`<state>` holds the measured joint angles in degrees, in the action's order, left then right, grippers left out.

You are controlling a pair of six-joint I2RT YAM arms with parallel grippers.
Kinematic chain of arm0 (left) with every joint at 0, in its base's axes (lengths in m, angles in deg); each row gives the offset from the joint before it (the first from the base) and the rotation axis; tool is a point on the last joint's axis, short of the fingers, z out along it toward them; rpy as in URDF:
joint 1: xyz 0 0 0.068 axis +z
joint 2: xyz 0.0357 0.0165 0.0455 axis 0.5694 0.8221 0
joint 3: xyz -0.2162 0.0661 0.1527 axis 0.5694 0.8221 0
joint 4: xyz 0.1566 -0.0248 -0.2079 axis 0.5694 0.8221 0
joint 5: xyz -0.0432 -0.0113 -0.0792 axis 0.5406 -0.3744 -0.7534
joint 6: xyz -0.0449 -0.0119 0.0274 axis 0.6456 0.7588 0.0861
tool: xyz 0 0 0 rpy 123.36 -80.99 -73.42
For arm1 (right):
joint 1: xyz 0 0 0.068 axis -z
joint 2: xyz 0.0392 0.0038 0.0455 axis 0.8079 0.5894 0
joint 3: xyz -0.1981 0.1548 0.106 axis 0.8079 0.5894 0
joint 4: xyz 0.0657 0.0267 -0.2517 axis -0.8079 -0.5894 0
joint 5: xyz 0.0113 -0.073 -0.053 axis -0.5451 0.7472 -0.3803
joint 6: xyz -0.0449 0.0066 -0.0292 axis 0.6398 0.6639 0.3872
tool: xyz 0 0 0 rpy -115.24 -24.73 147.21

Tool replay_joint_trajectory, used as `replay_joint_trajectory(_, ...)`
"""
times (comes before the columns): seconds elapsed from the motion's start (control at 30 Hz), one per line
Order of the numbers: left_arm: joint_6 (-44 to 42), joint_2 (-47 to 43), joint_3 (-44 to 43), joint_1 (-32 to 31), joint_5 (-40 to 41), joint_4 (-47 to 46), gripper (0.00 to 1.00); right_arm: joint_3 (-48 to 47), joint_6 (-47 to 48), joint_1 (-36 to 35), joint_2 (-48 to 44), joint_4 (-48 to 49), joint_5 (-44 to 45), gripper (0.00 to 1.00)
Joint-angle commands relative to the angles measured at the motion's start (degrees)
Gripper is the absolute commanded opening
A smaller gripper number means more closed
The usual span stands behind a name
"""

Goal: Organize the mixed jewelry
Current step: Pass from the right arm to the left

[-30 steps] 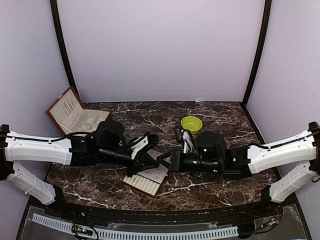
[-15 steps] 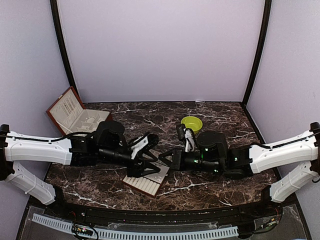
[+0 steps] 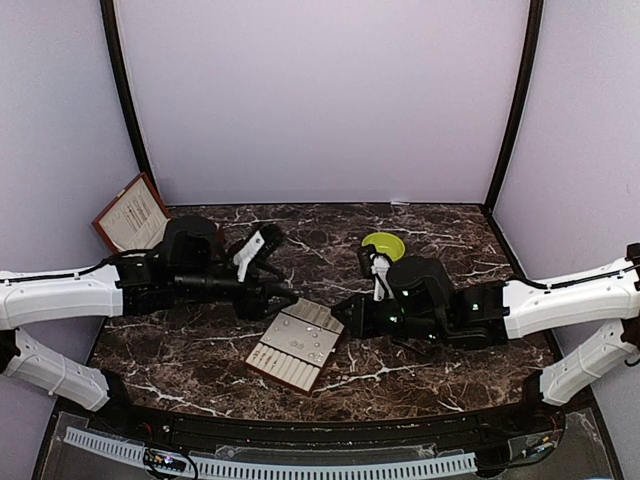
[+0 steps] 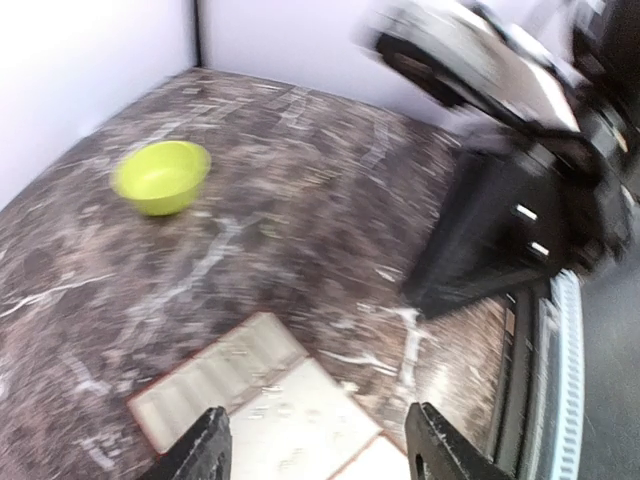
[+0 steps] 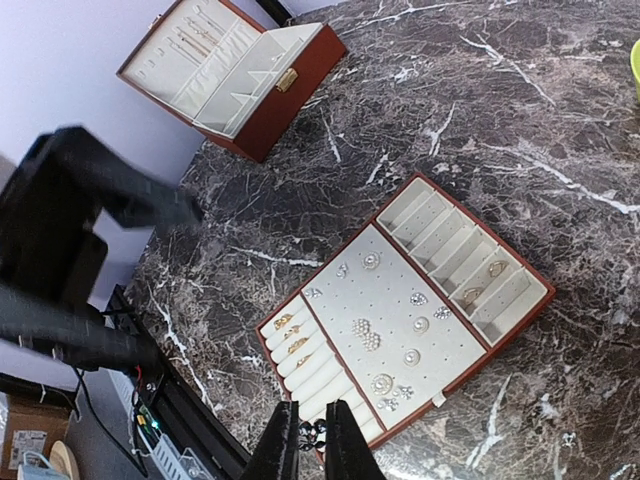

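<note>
The cream compartment tray (image 5: 390,295) lies in the middle of the marble table, also seen as the tray (image 3: 300,350) and, blurred, the tray (image 4: 300,410). Pieces of the mixed jewelry sit in it: pale studs (image 5: 362,333) on the centre pad and gold rings (image 5: 297,345) in the ring rolls. More rings (image 5: 497,268) lie in the side slots. My right gripper (image 5: 311,440) is shut on a small dark beaded piece (image 5: 312,434) above the tray's near corner; from above, the right gripper (image 3: 342,306) is beside the tray's right edge. My left gripper (image 4: 318,455) is open and empty, and the left gripper (image 3: 272,268) hangs behind the tray.
A lime-green bowl (image 3: 383,245) stands behind the right arm, also seen as the bowl (image 4: 162,177). An open reddish-brown box (image 5: 235,75) with cream lining sits at the back left, the box (image 3: 130,215) against the wall. The dark right arm (image 4: 500,230) fills the right of the left wrist view.
My left gripper has opened and drawn back from the tray toward the back left. The right gripper has shifted slightly right, still shut on the dark piece.
</note>
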<state>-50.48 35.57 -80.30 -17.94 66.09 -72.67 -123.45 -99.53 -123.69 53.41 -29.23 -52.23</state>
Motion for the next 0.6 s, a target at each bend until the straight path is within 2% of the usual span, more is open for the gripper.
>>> replay_joint_trajectory(0.0, 5.45, -2.77, -0.59, 6.89, -5.26, -1.08, 0.63, -2.74, 2.25, 0.54, 1.83, -2.25, 1.80, 0.11)
replay_joint_trajectory(0.1, 6.68, -0.41, -1.20, 7.07, -15.74, -2.16, 0.61, -2.92, 1.75, 0.66, 2.72, -0.17, 0.58, 0.11)
replay_joint_trajectory(0.2, 8.52, 2.83, -1.80, 7.03, -22.48, -3.21, 0.52, -2.96, 1.35, 0.65, 3.26, 2.34, -0.42, 0.11)
replay_joint_trajectory(0.4, 8.70, 6.74, -3.60, 6.74, -25.86, -1.35, 0.46, -3.77, 1.07, 0.63, 3.80, 5.00, -1.54, 0.11)
replay_joint_trajectory(0.57, 7.63, 9.54, -4.91, 4.75, -25.26, 0.83, 0.42, -4.61, 1.49, 0.63, 4.08, 5.69, -2.40, 0.11)
